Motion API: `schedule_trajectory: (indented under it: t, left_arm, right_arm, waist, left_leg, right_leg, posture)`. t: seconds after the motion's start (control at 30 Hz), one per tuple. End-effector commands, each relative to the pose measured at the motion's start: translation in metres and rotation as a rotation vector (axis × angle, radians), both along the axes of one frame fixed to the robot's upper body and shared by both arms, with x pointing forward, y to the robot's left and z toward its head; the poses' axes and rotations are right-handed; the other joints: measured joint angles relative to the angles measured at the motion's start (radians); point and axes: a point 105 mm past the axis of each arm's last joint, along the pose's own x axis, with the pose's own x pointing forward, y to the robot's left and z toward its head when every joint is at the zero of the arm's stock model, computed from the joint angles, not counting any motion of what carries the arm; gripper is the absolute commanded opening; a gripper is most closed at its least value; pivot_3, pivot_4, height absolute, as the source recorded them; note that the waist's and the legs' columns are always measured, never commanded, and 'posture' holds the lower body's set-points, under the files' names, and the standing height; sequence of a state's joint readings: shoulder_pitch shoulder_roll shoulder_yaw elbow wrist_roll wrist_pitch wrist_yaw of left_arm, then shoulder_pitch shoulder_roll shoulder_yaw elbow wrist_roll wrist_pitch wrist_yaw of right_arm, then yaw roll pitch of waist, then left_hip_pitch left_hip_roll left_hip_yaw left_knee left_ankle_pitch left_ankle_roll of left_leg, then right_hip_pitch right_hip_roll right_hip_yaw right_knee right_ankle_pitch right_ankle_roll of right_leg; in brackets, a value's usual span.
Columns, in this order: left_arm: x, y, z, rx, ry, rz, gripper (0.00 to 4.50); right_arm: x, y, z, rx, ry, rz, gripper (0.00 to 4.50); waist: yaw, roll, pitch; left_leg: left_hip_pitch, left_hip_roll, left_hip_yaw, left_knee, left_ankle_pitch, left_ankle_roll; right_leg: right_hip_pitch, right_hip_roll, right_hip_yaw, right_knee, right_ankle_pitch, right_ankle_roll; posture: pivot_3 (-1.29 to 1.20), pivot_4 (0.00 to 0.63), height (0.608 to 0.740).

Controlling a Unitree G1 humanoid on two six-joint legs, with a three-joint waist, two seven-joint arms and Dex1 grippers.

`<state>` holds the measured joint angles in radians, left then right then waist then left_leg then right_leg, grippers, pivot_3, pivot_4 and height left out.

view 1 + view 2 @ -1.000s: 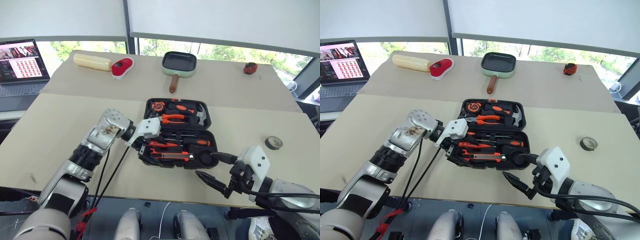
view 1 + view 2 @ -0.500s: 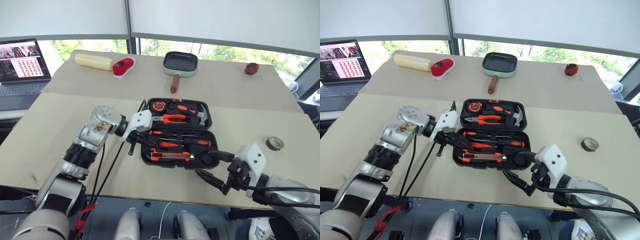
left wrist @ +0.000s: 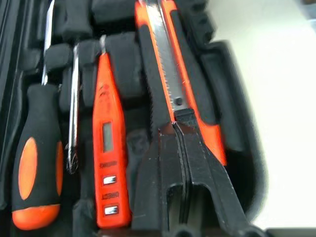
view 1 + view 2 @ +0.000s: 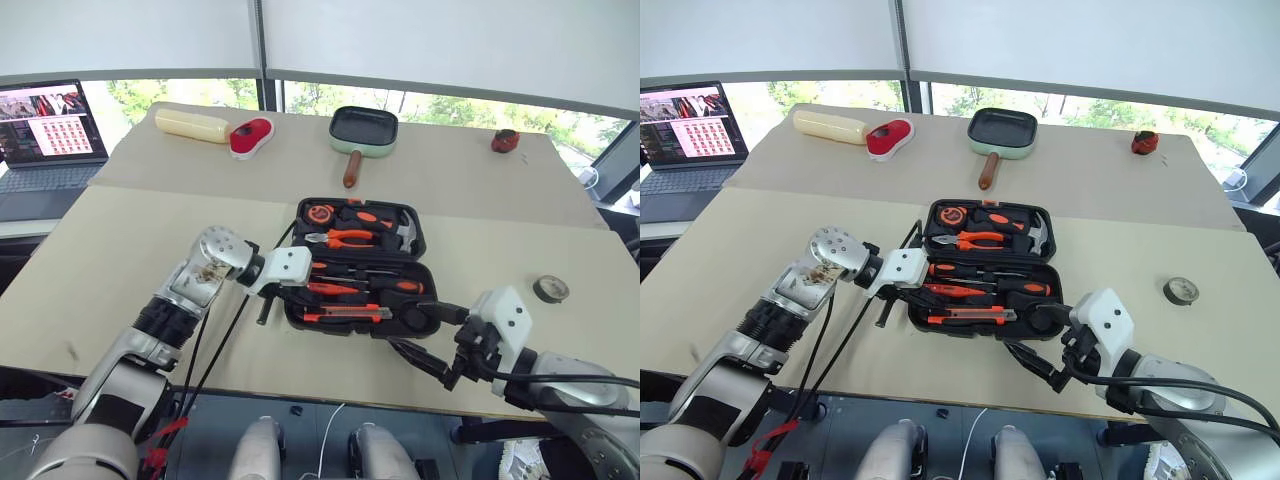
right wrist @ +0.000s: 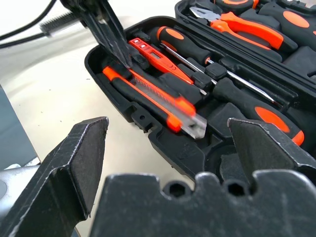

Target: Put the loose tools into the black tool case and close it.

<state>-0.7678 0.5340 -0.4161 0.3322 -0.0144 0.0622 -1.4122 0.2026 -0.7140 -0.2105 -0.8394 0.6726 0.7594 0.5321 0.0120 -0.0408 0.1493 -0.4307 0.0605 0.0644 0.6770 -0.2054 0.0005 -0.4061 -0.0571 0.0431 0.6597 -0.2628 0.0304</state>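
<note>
Lying open near the front edge of the counter (image 4: 120,230): black tool case (image 4: 300,318), lid half flat behind. Pressed shut and empty, left tool (image 3: 180,143) with tips resting on the utility knife (image 3: 165,69) in the front slot. Beside the knife, seated in their slots: tester screwdriver (image 3: 106,163) and long screwdriver (image 3: 37,163). Gaping wide, holding nothing, right tool (image 4: 432,342) just off the case's front right corner. Far back on the counter, green frying pan (image 4: 363,130).

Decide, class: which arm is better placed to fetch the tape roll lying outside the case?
Right. The tape roll lies on the right, nearer the right gripper, whose jaws stand open; the left gripper is shut over the utility knife.
</note>
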Motion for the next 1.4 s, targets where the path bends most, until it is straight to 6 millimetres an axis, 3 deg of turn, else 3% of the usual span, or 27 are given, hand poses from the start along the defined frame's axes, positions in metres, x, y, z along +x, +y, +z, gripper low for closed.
schedule_trajectory:
  t: [0.03, 0.17, 0.27, 0.37, 0.4, 0.53, 0.63, 0.67, 0.83, 0.97, 1.17, 1.4]
  left_arm:
    - [-0.003, 0.002, -0.024, 0.052, 0.043, 0.021, 0.03]
    - [-0.001, 0.0, -0.023, 0.035, 0.032, 0.023, 0.03]
    - [-0.003, -0.013, 0.019, -0.132, 0.04, -0.012, 0.03]
    - [-0.007, -0.015, 0.057, -0.285, 0.062, -0.009, 0.03]
    - [-0.008, -0.014, 0.062, -0.304, 0.066, -0.001, 0.03]
    - [-0.016, -0.002, 0.087, -0.409, 0.131, 0.02, 0.03]
    - [-0.02, 0.007, 0.091, -0.417, 0.157, 0.036, 0.77]
    - [-0.021, 0.008, 0.092, -0.421, 0.159, 0.04, 1.26]
    - [-0.026, 0.007, 0.098, -0.453, 0.164, 0.044, 3.14]
    - [-0.039, 0.002, 0.104, -0.48, 0.189, 0.007, 4.46]
    - [-0.055, -0.004, 0.106, -0.468, 0.192, -0.016, 4.46]
    - [-0.061, -0.001, 0.101, -0.448, 0.16, 0.01, 4.46]
  right_arm:
    - [-0.001, 0.002, 0.01, 0.012, -0.053, 0.003, 4.5]
    - [-0.001, 0.002, 0.01, 0.013, -0.053, 0.001, 4.5]
    - [0.0, -0.008, 0.011, -0.021, -0.063, -0.036, 4.5]
    - [0.003, -0.037, 0.016, -0.057, -0.076, -0.144, 4.5]
    - [0.003, -0.042, 0.017, -0.06, -0.075, -0.165, 4.5]
    - [-0.013, -0.098, 0.014, -0.129, -0.027, -0.324, 4.5]
    - [-0.034, -0.159, 0.01, -0.164, 0.036, -0.528, 4.5]
    - [-0.04, -0.171, 0.009, -0.174, 0.047, -0.566, 4.5]
    - [-0.052, -0.194, 0.009, -0.178, 0.068, -0.633, 4.5]
    - [-0.029, -0.195, 0.012, -0.174, 0.04, -0.615, 4.5]
    - [0.031, -0.208, 0.01, -0.267, 0.001, -0.586, 4.5]
    - [0.067, -0.219, -0.01, -0.364, 0.072, -0.497, 4.5]
  waist:
    - [0.001, 0.0, 0.0]
    - [0.001, 0.0, 0.0]
    - [0.0, 0.0, 0.0]
    - [0.0, 0.0, 0.001]
    - [0.0, 0.0, 0.001]
    - [0.0, 0.0, 0.0]
    - [0.0, 0.0, 0.0]
    - [0.0, 0.0, 0.0]
    - [-0.007, 0.0, 0.0]
    - [-0.018, 0.001, 0.0]
    - [-0.027, 0.003, 0.002]
    - [-0.017, 0.004, 0.002]
  left_leg:
    - [0.001, 0.0, 0.0, 0.0, 0.0, 0.0]
    - [0.002, 0.0, 0.0, 0.0, 0.0, 0.0]
    - [0.002, 0.0, 0.0, 0.0, 0.0, 0.0]
    - [-0.002, 0.0, 0.0, 0.0, 0.0, 0.0]
    - [-0.002, 0.0, 0.0, 0.0, 0.0, 0.0]
    - [-0.001, 0.0, -0.001, -0.001, 0.0, 0.0]
    - [0.0, 0.0, -0.001, -0.001, 0.0, 0.0]
    - [0.0, 0.0, 0.0, -0.001, 0.0, 0.0]
    - [0.001, 0.001, 0.0, -0.001, 0.0, 0.0]
    - [0.001, 0.001, 0.0, -0.002, 0.0, 0.0]
    - [0.002, 0.0, 0.0, -0.002, 0.0, 0.0]
    - [0.001, -0.002, 0.0, -0.005, 0.0, 0.0]
  right_leg:
    - [0.001, 0.0, 0.0, -0.001, 0.0, 0.0]
    - [0.002, 0.0, -0.001, -0.001, 0.0, 0.0]
    - [0.002, 0.0, -0.001, -0.001, 0.0, 0.0]
    - [0.0, 0.0, -0.001, -0.001, 0.0, 0.0]
    - [0.0, 0.0, -0.001, -0.001, 0.0, 0.0]
    - [0.001, 0.0, -0.001, -0.002, 0.0, 0.001]
    - [0.001, 0.0, -0.001, -0.003, 0.0, 0.001]
    - [0.002, 0.0, -0.001, -0.003, 0.0, 0.001]
    - [0.002, 0.0, 0.0, -0.004, -0.003, 0.004]
    - [0.002, 0.0, 0.0, -0.004, -0.003, 0.003]
    - [0.002, 0.0, 0.002, -0.004, -0.001, 0.001]
    - [0.001, -0.001, 0.002, -0.005, -0.002, 0.001]
  posture:
    - [0.0, 0.15, 0.74]
    - [0.0, 0.15, 0.74]
    - [0.0, 0.15, 0.74]
    - [0.0, 0.15, 0.74]
    - [0.0, 0.15, 0.74]
    - [0.0, 0.15, 0.74]
    - [0.0, 0.15, 0.74]
    - [0.0, 0.15, 0.74]
    - [0.0, 0.15, 0.74]
    - [0.0, 0.15, 0.74]
    - [0.0, 0.15, 0.74]
    - [0.0, 0.15, 0.74]
